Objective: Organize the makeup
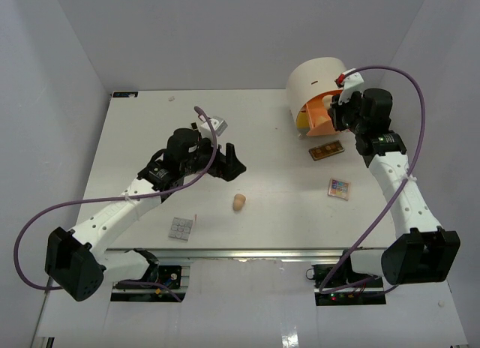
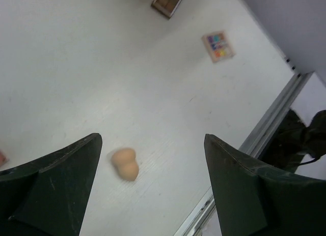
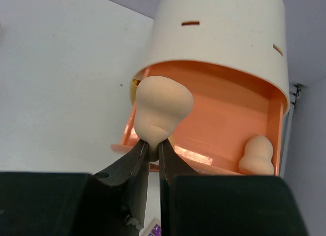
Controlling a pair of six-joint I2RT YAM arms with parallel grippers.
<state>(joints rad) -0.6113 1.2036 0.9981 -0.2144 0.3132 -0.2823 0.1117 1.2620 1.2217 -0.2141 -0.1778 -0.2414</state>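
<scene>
Pinched in the right tool (image 3: 153, 150) is a sponge (image 3: 163, 106), clenched only by its narrow end with the fat end up. It sits just ahead of the tool, in front of the open orange drawer (image 3: 224, 109), about at the drawer's left lip as the wrist sees it. Deeper in, at the right corner, a second sponge (image 3: 259, 154) already lies. That hold looks thin to me. The soft tip could squirt out of the jaws, or, let go this close to the lip, it could bounce off the edge rather than land inside.

Over on the other side, the left tool (image 2: 152, 149) hangs spread wide with nothing in it. Below it, closer to one finger than the other, a third sponge (image 2: 126, 164) lies on the tabletop (image 2: 76, 68). Off-centre and round, it could get stepped on or nudged into a roll by a straight descent. Farther out lie a brown palette (image 2: 168, 2) and a coloured palette (image 2: 219, 46), well apart.
</scene>
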